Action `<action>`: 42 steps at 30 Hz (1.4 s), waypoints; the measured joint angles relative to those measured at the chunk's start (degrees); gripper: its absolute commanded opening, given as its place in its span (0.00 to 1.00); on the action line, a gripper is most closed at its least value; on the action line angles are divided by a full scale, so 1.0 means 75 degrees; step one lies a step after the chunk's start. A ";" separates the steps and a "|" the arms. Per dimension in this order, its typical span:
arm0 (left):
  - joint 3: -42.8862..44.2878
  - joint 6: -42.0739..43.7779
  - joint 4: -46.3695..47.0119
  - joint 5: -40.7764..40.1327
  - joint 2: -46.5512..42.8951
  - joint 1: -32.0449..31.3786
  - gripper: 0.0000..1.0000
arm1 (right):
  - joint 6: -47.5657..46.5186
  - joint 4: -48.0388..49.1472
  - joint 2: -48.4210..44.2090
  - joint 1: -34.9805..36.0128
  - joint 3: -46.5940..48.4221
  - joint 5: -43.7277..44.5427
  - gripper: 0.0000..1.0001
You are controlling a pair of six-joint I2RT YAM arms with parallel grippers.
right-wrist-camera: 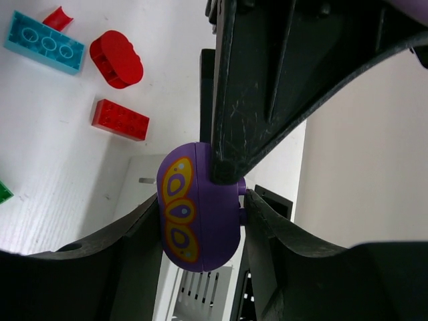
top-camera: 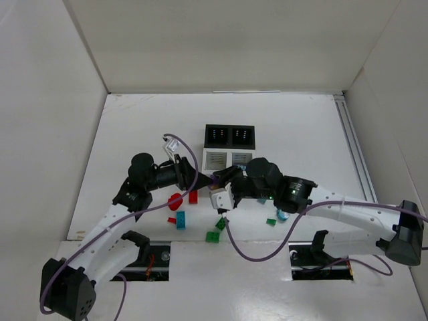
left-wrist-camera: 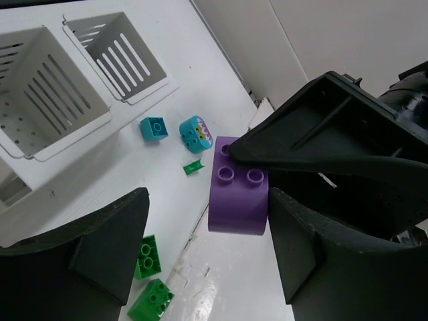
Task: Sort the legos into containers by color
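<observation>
- The right tool (right-wrist-camera: 202,200) is clamped on the purple piece (right-wrist-camera: 197,221), the one with yellow ovals on its face. Both fingers press against its sides.
- The left tool (left-wrist-camera: 208,207) is spread wide around that same piece. One finger sits right against it and the other stands well off, so I'd say it isn't gripping.
- That puts the purple piece between the two tools, just in front of the white bins (left-wrist-camera: 47,100). It looks lifted off the bench (top-camera: 301,134), though I can't be sure.
- To me this reads as a hand-over, or a fix of the grip, with one purple piece on its way.
- From the left wrist view the white bins show bare insides. The black bins (top-camera: 230,126) sit behind them, and I can't tell what they hold.
- Plenty lies loose on the bench: a red oval (top-camera: 175,200), a red brick (top-camera: 193,196), a teal brick (top-camera: 180,220), a green brick (top-camera: 212,236) and a teal round piece (top-camera: 283,215).
- My call is that it's early going, with nearly all the sorting left to do.
</observation>
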 measured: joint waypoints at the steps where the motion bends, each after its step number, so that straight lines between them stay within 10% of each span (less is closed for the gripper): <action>1: 0.0050 0.0041 0.0064 0.0035 0.0108 -0.0003 0.66 | -0.0023 -0.0009 0.0050 0.0000 0.0044 0.0017 0.35; 12: 0.0125 0.0125 0.0813 0.0723 0.0560 -0.0012 0.33 | -0.0408 -0.0259 0.0341 0.0000 0.0274 0.0082 0.39; 23: 0.0125 -0.0309 0.1539 0.1320 0.0504 0.0003 0.66 | -0.0571 0.0041 0.0271 0.0000 0.0321 0.0108 0.41; 42: 0.0125 -0.0627 0.1740 0.1518 0.0539 -0.0012 0.47 | -0.0781 0.0425 0.0017 0.0000 0.0312 0.0187 0.41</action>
